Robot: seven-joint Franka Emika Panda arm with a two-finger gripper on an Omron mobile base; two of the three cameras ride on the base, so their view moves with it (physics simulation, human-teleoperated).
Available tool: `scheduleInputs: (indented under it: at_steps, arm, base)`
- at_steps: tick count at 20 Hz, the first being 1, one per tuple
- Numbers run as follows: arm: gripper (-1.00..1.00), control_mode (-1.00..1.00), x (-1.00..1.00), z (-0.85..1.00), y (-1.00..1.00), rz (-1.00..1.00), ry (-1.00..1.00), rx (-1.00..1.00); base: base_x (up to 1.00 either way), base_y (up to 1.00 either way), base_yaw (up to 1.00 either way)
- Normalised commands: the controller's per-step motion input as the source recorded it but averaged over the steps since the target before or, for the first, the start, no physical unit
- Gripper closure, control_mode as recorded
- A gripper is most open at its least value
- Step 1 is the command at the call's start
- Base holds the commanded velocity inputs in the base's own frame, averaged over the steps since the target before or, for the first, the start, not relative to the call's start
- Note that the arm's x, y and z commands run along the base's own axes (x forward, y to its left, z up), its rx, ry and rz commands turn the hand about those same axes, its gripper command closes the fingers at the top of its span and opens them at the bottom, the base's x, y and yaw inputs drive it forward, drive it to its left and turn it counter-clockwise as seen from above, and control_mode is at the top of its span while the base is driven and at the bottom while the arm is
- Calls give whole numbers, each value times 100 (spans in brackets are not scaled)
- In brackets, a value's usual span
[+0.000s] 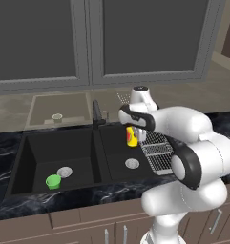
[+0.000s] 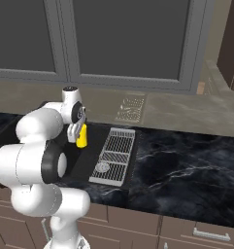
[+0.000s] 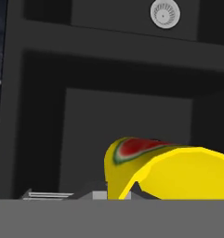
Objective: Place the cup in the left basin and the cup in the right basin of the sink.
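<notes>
Black sink [image 1: 21, 157] sunk in dark marble tabletop [image 2: 186, 160]; right basin [image 1: 117, 147] partly hidden by arm. Green cup [image 1: 53, 181] resting near front edge of left basin [image 1: 49, 152], beside drain. Hand [image 1: 134, 134] clamped on yellow cup [image 1: 131, 137] over right basin, fingertips hard to make out.

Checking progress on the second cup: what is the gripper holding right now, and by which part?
The gripper is shut on the yellow cup, gripping it at its rim, above the right basin.
</notes>
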Motion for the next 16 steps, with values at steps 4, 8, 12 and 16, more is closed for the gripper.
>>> scheduleInputs:
  at_steps: [4, 8, 12, 16]
  arm:
    - [100, -100, 4, -45, 2, -3, -9, -2]
    - [100, -100, 9, -42, 2, -3, -7, -2]
    - [100, -100, 1, -38, 4, -5, 0, 0]
    - [100, -100, 3, -32, 5, -6, 0, 1]
  base:
    - [0, 0, 0]
    - [0, 0, 0]
    - [0, 0, 0]
    - [0, 0, 0]
